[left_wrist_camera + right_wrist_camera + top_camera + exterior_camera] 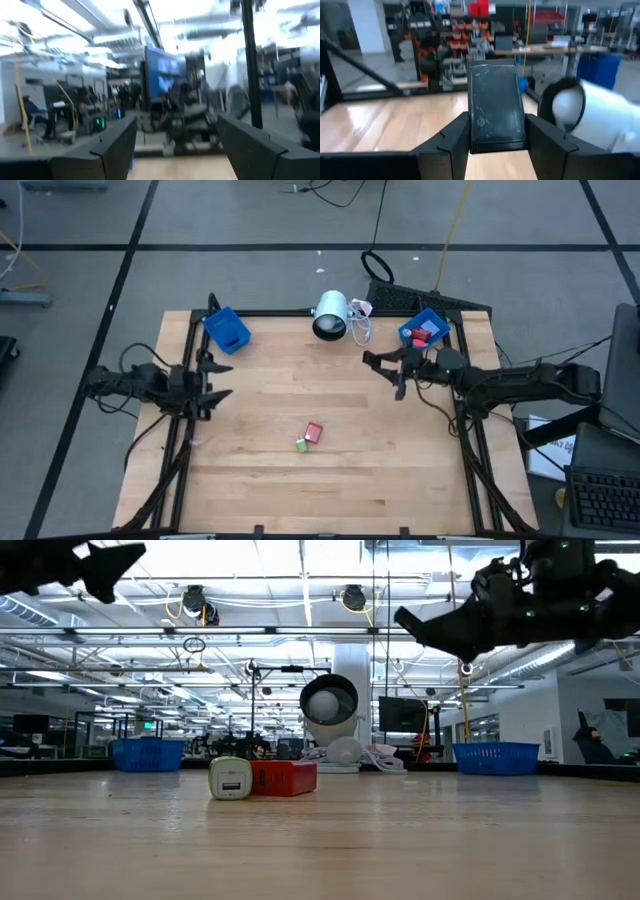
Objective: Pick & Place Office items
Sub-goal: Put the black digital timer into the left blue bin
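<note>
A red block (314, 432) and a small green-and-white piece (301, 445) rest side by side on the table's middle; in the low view the red block (285, 778) touches the green-and-white piece (230, 778). My right gripper (386, 372) hangs above the table near the far right, shut on a dark grey block (495, 105). The low view shows my right gripper (425, 625) high above the wood. My left gripper (214, 380) waits open at the left edge, with nothing between its fingers (117, 145). My right gripper (496, 127) pinches the dark grey block by its two long sides (472, 120), one finger on each. The fingers (540, 135) reach about level from the table's right. The block sticks out ahead of them, lifted clear of the table.
A blue bin (227, 330) stands at the far left corner. A second blue bin (437, 321) at the far right holds red and blue pieces. A white cylindrical lamp (330, 315) with its cable lies between them at the far edge. A black frame borders the table.
</note>
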